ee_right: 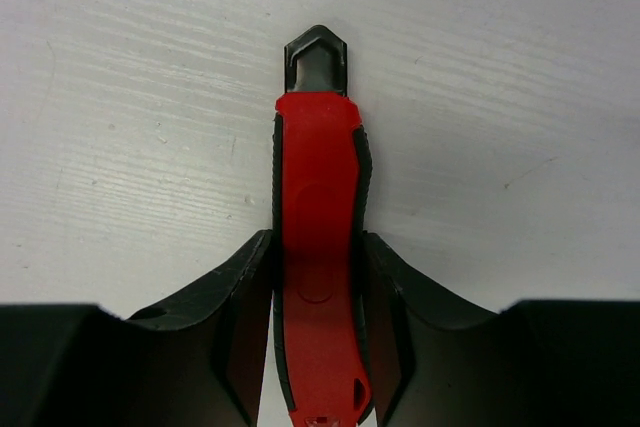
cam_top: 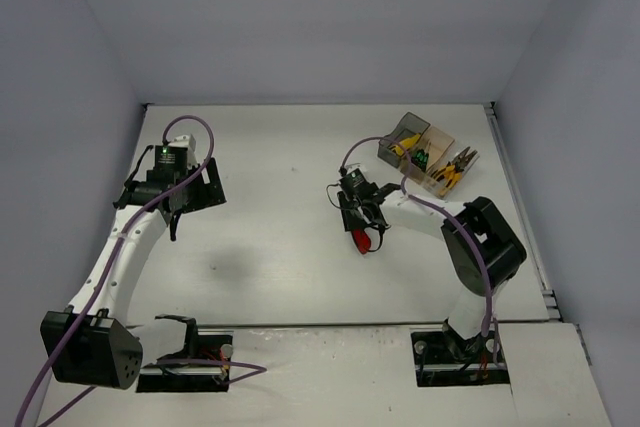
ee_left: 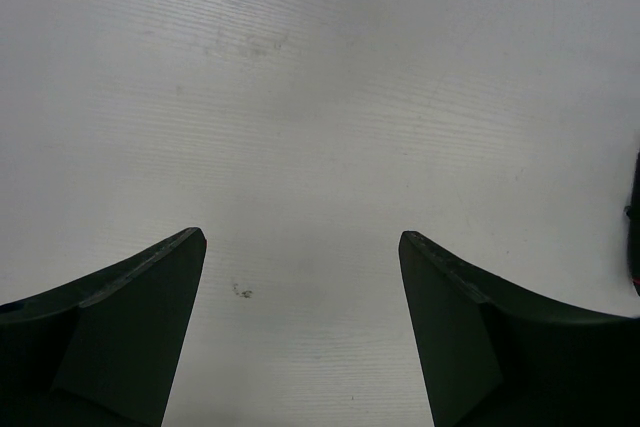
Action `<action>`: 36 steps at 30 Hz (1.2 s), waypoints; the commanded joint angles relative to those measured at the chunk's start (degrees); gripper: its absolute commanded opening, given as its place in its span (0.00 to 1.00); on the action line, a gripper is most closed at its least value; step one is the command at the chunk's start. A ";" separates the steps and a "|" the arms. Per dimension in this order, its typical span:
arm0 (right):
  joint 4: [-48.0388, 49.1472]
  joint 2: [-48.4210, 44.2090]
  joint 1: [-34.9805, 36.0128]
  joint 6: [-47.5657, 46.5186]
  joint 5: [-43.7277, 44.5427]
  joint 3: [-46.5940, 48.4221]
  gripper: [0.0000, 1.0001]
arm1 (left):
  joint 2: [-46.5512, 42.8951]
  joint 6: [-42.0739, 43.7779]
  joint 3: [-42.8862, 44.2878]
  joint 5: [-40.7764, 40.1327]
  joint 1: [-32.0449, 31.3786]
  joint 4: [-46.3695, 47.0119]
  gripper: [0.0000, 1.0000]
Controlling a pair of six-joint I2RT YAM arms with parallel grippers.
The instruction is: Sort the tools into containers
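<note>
**On the table, right arm grips red knife as left stands open**

On the right half of the table, the right end effector is clenched on a red utility knife. Its fingers press the handle from both sides, and the black tip points away from the wrist. Whether the knife touches the table cannot be told. The overhead view puts it near the middle of the table, apart from three bins in a row at the far right. There, the dark grey bin holds a yellow tool, the tan bin holds green-marked tools, and the clear bin holds yellow- and orange-handled pliers. On the left half, the left end effector is released, fingers wide apart above the white surface.
</note>
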 commanded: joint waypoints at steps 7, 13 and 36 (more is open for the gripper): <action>0.23 -5.15 -4.09 -2.32 10.75 19.22 0.00 | -0.76 0.24 1.21 -0.03 0.39 1.81 0.76; 1.40 -0.60 -15.69 1.36 14.20 29.83 0.00 | -1.27 0.16 1.12 0.10 0.48 1.93 0.76; 13.55 24.83 -24.85 19.39 19.81 43.84 0.06 | -2.87 -0.11 1.03 -1.26 1.71 2.11 0.76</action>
